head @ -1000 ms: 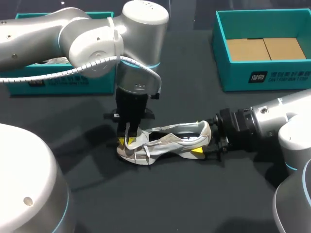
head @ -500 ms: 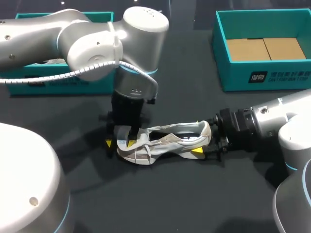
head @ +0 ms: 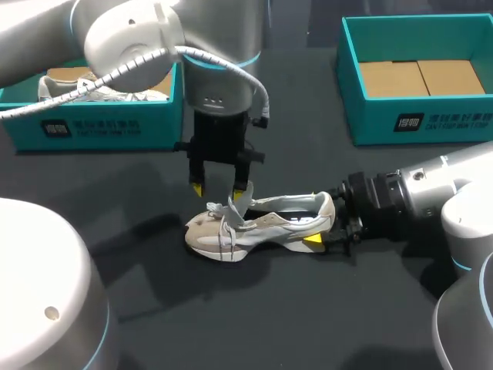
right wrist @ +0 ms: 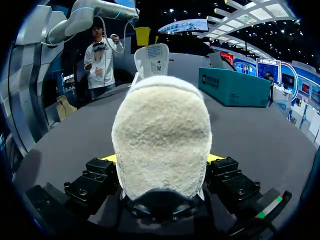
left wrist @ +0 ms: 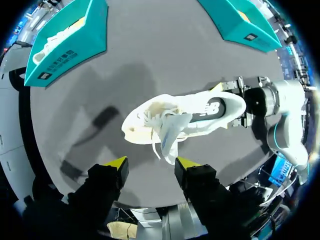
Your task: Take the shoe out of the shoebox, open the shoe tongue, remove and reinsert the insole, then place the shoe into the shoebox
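Observation:
A white and beige shoe (head: 262, 225) lies on the dark table, toe to the left, its tongue (head: 233, 206) and laces standing up. My left gripper (head: 219, 190) hangs open just above the tongue, touching nothing. In the left wrist view the shoe (left wrist: 200, 111) lies ahead of the open left gripper (left wrist: 151, 163), with the tongue (left wrist: 170, 136) lifted toward it. My right gripper (head: 319, 225) is shut on the shoe's heel, level with the table. The fuzzy heel (right wrist: 161, 135) fills the right wrist view, clamped between both fingers of the right gripper (right wrist: 161, 160).
A teal shoebox (head: 416, 123) with a bare cardboard floor stands at the back right. A second teal box (head: 100, 127) at the back left holds another shoe. Both boxes sit well away from the shoe.
My left gripper opened, let go of the tongue and laces near the toe, and rose up and slightly right. The tongue stays raised. My right arm and the shoe kept still.

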Available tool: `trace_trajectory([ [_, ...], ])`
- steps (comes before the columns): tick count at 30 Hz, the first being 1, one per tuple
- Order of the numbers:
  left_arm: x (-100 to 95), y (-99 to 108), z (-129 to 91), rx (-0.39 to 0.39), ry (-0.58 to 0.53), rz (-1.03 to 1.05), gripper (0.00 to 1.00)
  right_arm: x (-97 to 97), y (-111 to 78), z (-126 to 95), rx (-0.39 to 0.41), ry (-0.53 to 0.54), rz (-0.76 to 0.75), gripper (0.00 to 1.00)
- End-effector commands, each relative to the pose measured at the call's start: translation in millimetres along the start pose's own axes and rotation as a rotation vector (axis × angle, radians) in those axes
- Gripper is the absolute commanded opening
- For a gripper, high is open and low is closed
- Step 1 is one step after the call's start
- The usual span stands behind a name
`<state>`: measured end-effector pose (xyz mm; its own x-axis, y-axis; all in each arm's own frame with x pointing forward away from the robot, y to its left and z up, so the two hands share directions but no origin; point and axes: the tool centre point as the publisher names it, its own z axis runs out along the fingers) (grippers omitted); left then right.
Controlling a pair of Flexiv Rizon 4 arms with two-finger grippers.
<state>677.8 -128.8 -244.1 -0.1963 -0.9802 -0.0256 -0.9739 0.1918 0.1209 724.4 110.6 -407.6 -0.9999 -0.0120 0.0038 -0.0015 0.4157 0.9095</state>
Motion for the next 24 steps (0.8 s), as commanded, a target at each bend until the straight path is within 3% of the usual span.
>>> trace_trajectory([
  [1,6.2,-5.6,-28.1,-0.033,0.044,0.342,0.57,-0.5,-1.1,0.8,0.004,0.0,0.0,0.0],
  [4,14.8,-7.5,-39.1,-0.048,0.054,0.564,0.55,-0.5,-1.1,0.8,0.004,0.0,0.0,0.0],
  [7,23.7,-10.7,-48.5,-0.047,0.05,0.74,0.28,-0.5,-1.1,0.8,0.004,0.0,0.0,0.0],
  [8,27.1,-11.7,-50.9,-0.047,0.042,0.807,0.07,-0.5,-1.1,0.8,0.004,0.0,0.0,0.0],
  [9,29.2,-11.7,-52.8,-0.042,0.023,0.885,0.0,-0.5,-1.1,0.8,0.004,0.0,0.0,0.0],
  [12,35.5,-9.1,-60.7,-0.021,-0.044,1.159,0.0,-0.5,-1.1,0.8,0.004,0.0,0.0,0.0],
  [24,40.5,-9.9,-64.9,-0.013,-0.033,1.161,0.0,-0.5,-1.1,0.8,0.004,0.0,0.0,0.0],
])
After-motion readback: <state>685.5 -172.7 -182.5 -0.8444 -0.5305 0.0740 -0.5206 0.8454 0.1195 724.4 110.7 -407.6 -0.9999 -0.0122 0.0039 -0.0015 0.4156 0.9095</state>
